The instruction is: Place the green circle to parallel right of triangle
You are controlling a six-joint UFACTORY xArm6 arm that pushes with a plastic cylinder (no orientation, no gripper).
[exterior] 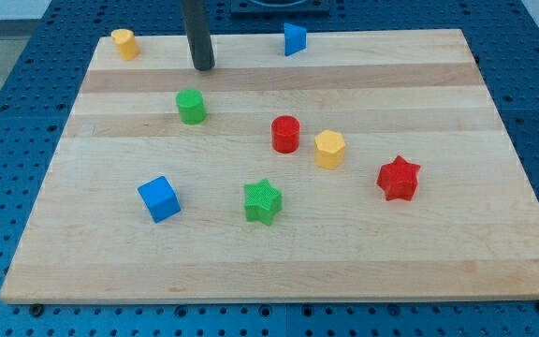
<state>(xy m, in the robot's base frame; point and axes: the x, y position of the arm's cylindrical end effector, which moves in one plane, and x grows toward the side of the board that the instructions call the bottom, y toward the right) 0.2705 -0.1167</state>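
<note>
Tip [204,66] just beyond green circle [191,106]; blue triangle [294,39] far off right. No claw, nothing held.

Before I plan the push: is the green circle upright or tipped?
Upright: the green circle shows its round flat top facing up, standing apart from my tip, which is toward the view's top.

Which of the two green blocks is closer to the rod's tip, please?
The green circle, the round block just below my tip. The green star sits much lower on the board, beside the blue cube.
</note>
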